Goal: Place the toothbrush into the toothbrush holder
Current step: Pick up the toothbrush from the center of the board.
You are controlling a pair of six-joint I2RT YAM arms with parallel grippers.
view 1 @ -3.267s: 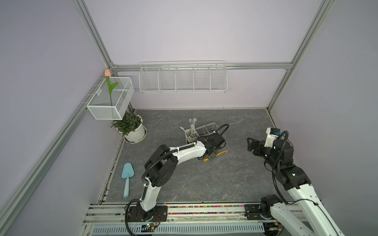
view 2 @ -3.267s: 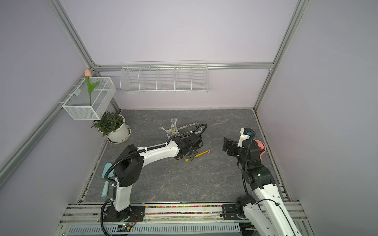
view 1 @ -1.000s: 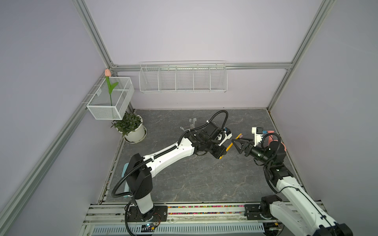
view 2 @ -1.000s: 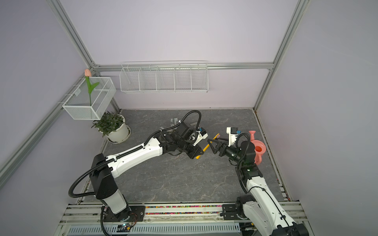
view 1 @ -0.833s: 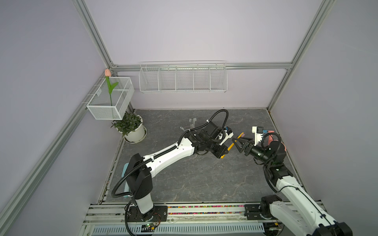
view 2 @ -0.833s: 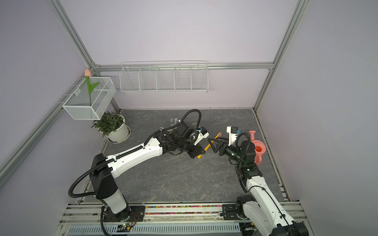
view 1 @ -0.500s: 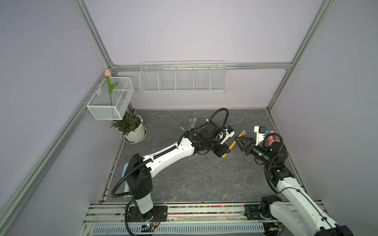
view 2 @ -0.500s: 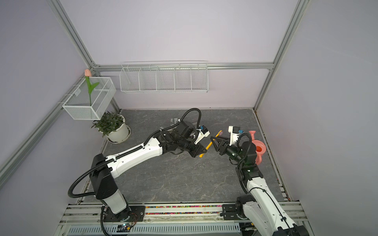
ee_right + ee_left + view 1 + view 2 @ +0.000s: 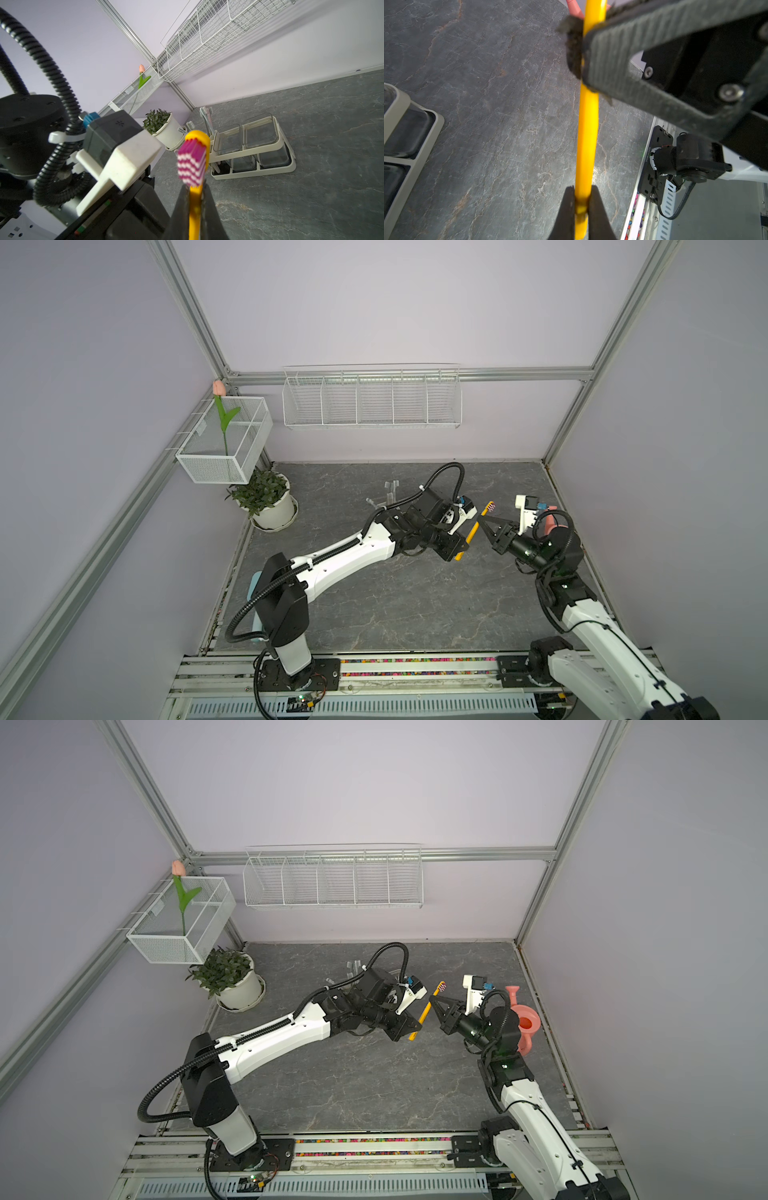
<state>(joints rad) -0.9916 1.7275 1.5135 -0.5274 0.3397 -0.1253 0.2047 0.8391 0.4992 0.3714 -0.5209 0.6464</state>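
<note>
Robotics laboratory test cell: plain lilac wall panels framed by aluminium profiles, robot arms bolted to a front rail beside a grey stone-patterned surface. Wire wall basket, mesh box and potted plant lend bathroom-like dressing.
</note>
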